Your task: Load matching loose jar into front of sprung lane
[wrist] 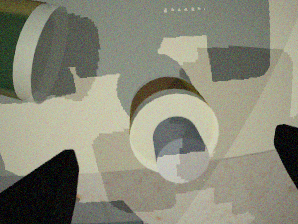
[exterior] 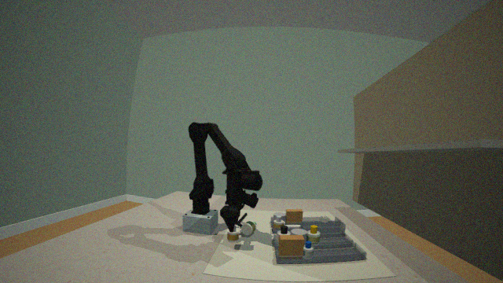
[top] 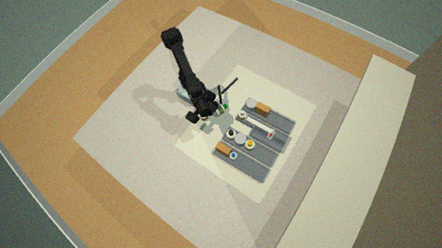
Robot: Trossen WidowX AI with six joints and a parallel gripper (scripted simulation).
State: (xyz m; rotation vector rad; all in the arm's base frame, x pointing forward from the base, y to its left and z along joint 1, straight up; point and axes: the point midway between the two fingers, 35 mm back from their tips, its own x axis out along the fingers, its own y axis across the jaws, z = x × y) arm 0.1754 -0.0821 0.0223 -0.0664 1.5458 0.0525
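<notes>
Wrist view: upright brown-banded jar (wrist: pixel 174 129) centred below the gripper (wrist: pixel 176 183), between two dark fingers spread wide and clasping nothing. Green-banded jar (wrist: pixel 29 50) tipped on its side just beyond the brown-banded jar, apart from it. Exterior view: gripper (exterior: pixel 232 220) lowered directly over the brown-banded jar (exterior: pixel 233 235), green-banded jar (exterior: pixel 248 228) lying just beside it. Grey lane tray (exterior: pixel 354 255) placed further off from the brown-banded jar, on the far side from the arm's base (exterior: pixel 189 228). Top view: white sprung lane (top: pixel 259 126) with one jar (top: pixel 242 115) at its end nearer the brown-banded jar; tan boxes (top: pixel 262 108) and other jars in neighbouring lanes.
</notes>
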